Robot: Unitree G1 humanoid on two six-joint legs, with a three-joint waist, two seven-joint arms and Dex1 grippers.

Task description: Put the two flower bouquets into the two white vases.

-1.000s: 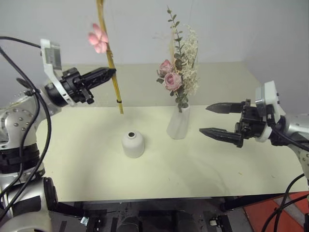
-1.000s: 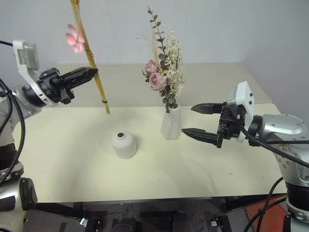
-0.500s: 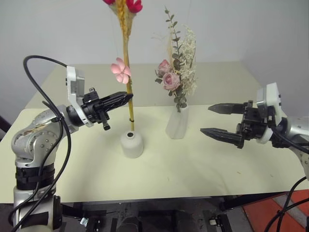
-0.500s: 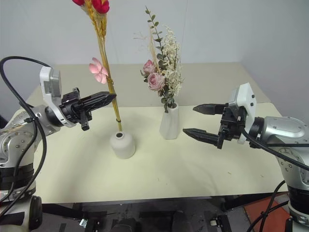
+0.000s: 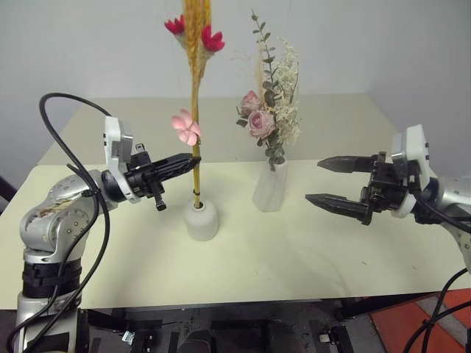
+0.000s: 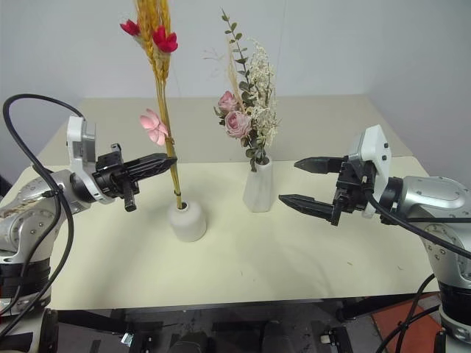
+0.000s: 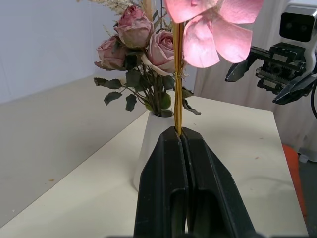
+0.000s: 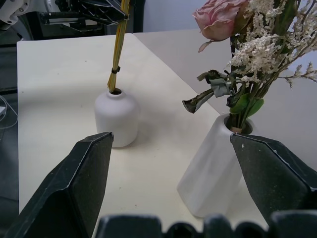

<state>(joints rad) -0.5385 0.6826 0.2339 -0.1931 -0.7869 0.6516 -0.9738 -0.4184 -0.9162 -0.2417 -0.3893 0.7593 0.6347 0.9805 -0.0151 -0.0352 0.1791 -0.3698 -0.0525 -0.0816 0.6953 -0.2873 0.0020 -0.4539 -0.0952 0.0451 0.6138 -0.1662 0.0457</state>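
Golden stalks [image 5: 196, 140] lowered into squat vase [image 5: 201, 220], left pincer [image 5: 193, 162] clamped, table edges distant

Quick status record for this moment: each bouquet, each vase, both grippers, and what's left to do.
rose bouquet: standing in the tall vase
golden-stalk bunch: upright, at the squat vase; stem tips' depth of entry unclear
left gripper: shut on the golden stalks, above the squat vase
right gripper: open, holding nothing, beside the tall vase
table: both vases upright
remaining: release the golden-stalk bunch
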